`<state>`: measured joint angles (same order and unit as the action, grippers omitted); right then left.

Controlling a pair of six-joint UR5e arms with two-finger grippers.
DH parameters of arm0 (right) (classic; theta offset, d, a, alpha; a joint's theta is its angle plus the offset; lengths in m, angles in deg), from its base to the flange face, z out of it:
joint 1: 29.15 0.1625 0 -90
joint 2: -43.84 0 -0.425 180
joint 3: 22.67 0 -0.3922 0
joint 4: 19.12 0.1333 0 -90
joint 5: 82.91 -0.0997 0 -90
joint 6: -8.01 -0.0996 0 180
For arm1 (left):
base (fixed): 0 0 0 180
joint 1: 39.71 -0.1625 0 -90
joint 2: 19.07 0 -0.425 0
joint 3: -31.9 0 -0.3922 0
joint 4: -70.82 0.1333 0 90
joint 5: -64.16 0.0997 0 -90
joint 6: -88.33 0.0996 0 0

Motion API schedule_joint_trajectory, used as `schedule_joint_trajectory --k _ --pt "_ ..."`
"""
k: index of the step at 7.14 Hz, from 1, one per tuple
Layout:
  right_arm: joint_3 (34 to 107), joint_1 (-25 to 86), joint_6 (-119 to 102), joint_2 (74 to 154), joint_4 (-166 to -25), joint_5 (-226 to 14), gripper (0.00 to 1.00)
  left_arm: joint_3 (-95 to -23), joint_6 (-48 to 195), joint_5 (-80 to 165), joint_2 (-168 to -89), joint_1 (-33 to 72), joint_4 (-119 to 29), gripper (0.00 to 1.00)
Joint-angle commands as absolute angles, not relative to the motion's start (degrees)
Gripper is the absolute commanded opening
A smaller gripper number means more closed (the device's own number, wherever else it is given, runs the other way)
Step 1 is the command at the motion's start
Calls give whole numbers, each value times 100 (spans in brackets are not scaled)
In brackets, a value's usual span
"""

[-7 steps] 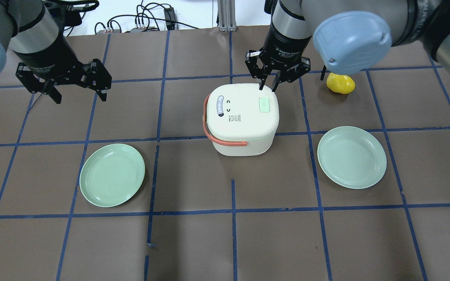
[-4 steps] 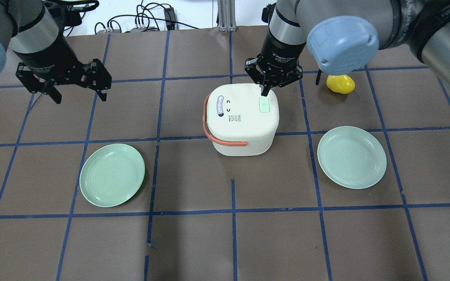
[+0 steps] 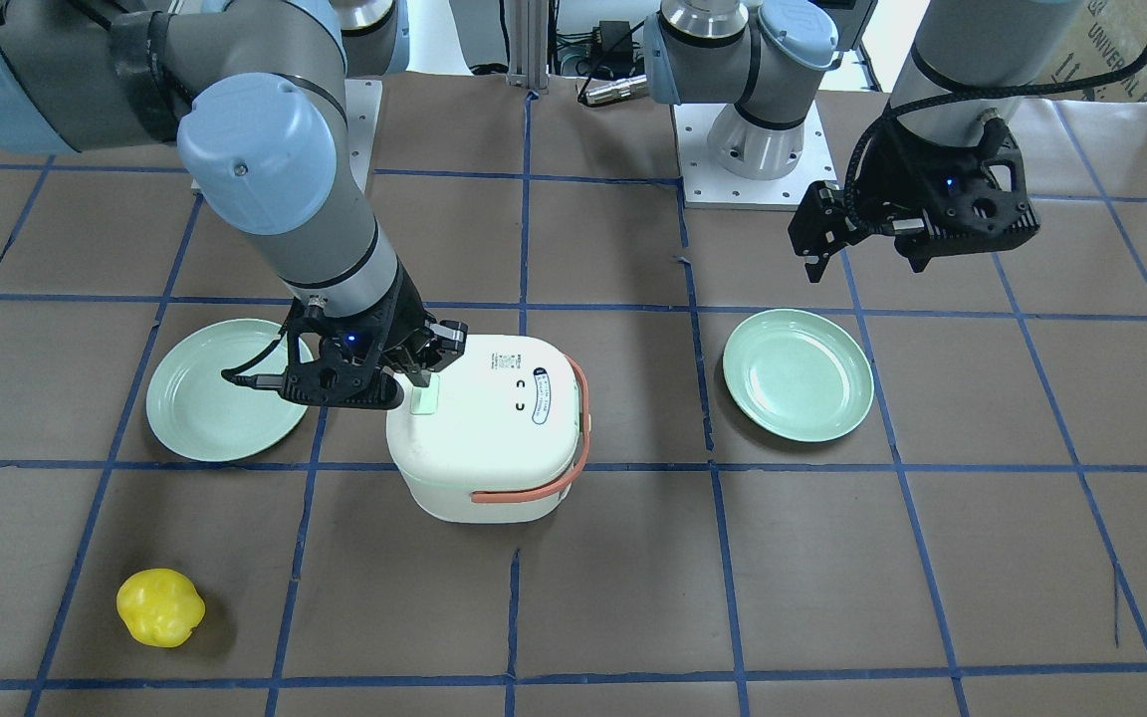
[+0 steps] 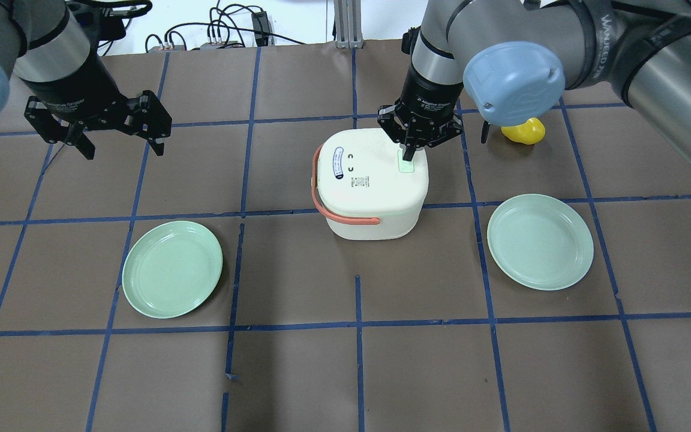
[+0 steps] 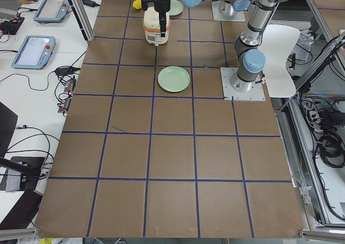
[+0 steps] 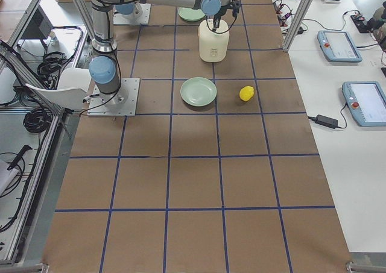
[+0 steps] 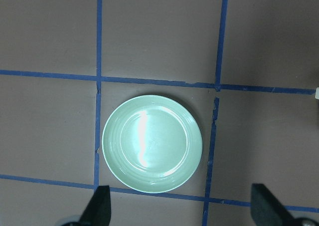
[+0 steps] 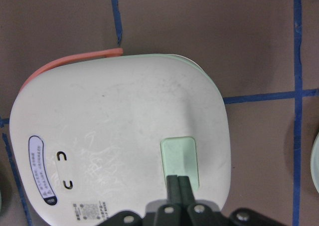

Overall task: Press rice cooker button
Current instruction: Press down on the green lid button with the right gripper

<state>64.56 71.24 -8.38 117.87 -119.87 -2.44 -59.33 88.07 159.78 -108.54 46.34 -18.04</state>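
A white rice cooker (image 4: 369, 186) with an orange handle stands mid-table. Its pale green button (image 4: 406, 165) is on the lid's right side. My right gripper (image 4: 409, 155) is shut and points straight down, its joined fingertips at the button's near end; I cannot tell whether they touch it. The right wrist view shows the shut fingers (image 8: 178, 182) over the button (image 8: 179, 156). The front view shows the gripper (image 3: 416, 380) over the button (image 3: 424, 400). My left gripper (image 4: 123, 150) is open and empty, hovering at the far left.
Two green plates lie on the table, one front left (image 4: 173, 269) and one front right (image 4: 540, 242). A yellow toy (image 4: 525, 133) sits right of the cooker, behind my right arm. The left wrist view looks down on a plate (image 7: 152, 143).
My right gripper has shut its fingers and moved straight down toward the green button. The left arm has not moved.
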Motion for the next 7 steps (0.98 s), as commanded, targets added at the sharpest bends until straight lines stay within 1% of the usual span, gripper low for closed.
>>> schedule_joint_trajectory --k 1,5,7 --pt "6469 7114 -825 11714 -12036 -232 8 -5933 8807 15978 -10854 4634 -1804 100" --pt "6583 7105 -816 11696 -12124 -232 8 -5933 8807 15987 -10854 4634 -1804 100" --pt "6575 7114 -825 11530 -12325 -223 8 -5933 8807 15987 -10854 4634 -1812 100"
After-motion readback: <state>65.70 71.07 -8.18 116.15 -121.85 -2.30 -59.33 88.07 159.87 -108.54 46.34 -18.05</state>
